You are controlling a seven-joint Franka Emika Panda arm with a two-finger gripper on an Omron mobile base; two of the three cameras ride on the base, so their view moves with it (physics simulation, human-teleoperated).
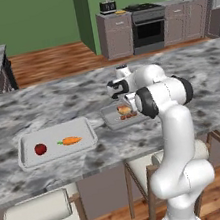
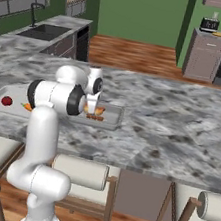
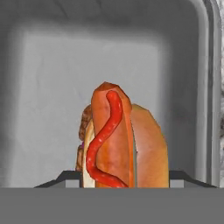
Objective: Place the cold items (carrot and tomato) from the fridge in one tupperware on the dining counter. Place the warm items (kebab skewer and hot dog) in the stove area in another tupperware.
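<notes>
The gripper (image 3: 124,183) holds the hot dog (image 3: 124,140), jaws on either side of the bun, low over the grey tub (image 1: 110,117) at frame centre. Tomato (image 1: 40,149) and carrot (image 1: 70,140) lie in the left tub (image 1: 26,156).

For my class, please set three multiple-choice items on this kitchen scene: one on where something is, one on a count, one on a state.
1. Where does the carrot lie?
A. In the left tupperware, beside the tomato
B. On the stove
C. On a stool

2. How many tupperwares stand on the dining counter?
A. One
B. Two
C. Four

3. What is between the tips of the gripper?
A. Nothing
B. The hot dog
C. The tomato

Answers: 1 A, both lie on that tray's floor. 2 B, the right tupperware sits beside the left one. 3 B, in the hand view the bun fills the gap between the tips.
</notes>
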